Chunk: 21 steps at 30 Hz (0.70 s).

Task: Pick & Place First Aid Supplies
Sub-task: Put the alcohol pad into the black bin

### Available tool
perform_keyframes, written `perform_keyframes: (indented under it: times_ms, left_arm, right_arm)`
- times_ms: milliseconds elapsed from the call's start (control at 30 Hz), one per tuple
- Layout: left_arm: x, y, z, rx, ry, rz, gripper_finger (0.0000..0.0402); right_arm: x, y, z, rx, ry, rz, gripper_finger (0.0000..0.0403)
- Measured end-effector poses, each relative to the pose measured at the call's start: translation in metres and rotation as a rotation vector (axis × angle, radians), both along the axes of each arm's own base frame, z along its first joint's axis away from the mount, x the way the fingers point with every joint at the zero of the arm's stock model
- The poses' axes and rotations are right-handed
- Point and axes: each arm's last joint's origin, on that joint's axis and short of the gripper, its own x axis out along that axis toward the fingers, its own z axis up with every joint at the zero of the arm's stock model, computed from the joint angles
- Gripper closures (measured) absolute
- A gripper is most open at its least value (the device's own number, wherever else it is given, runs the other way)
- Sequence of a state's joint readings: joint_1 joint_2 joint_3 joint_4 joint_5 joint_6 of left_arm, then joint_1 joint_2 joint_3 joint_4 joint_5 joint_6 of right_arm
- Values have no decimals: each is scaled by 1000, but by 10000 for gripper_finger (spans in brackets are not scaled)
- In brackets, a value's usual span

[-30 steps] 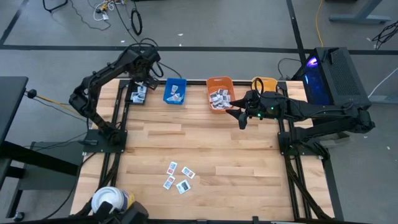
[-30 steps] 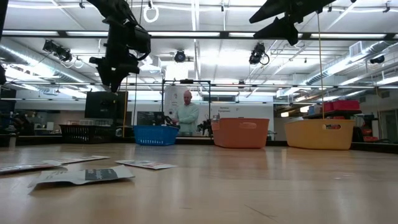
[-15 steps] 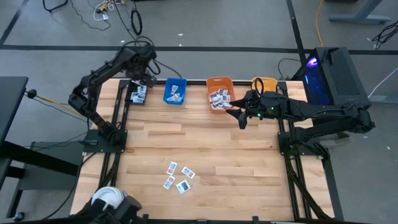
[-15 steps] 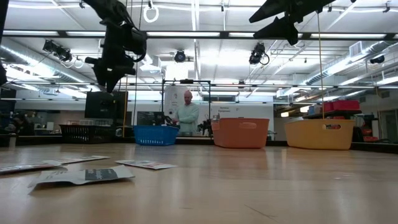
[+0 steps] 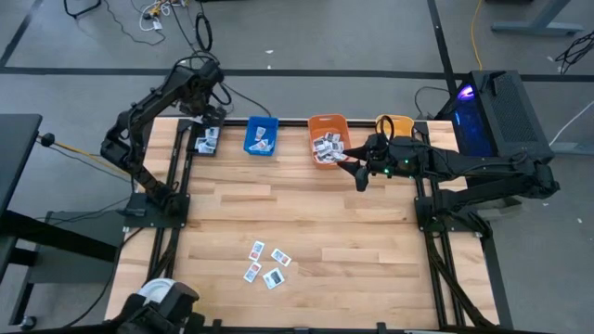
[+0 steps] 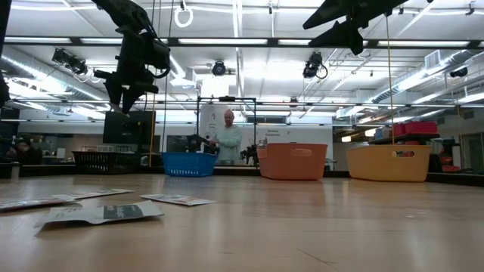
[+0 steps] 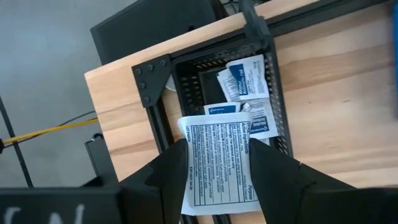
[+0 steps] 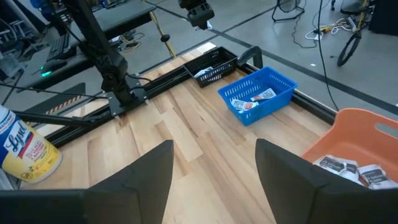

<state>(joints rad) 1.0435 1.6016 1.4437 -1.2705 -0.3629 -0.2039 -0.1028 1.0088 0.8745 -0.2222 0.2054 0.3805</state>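
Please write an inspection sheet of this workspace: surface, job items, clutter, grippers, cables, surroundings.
Surface: wooden table, bare in the middle.
Job's things: loose packets lie near the front edge; more packets fill the black bin, blue bin and orange bin; the yellow bin shows no contents.
Clutter: white canister at the front left corner.
Grippers: left gripper holds a printed packet above the black bin; right gripper open, empty, beside the orange bin.
Cables: several on the floor behind the table.
Surroundings: a person stands far behind the bins.
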Motion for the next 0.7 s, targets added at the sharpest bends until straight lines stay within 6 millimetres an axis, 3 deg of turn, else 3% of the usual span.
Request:
perform_keyframes:
  times_ms: [700]
  left_arm:
    - [-2, 2, 0, 2, -1, 13, 229]
  right_arm:
    - [0, -1, 0, -8, 1, -21, 174]
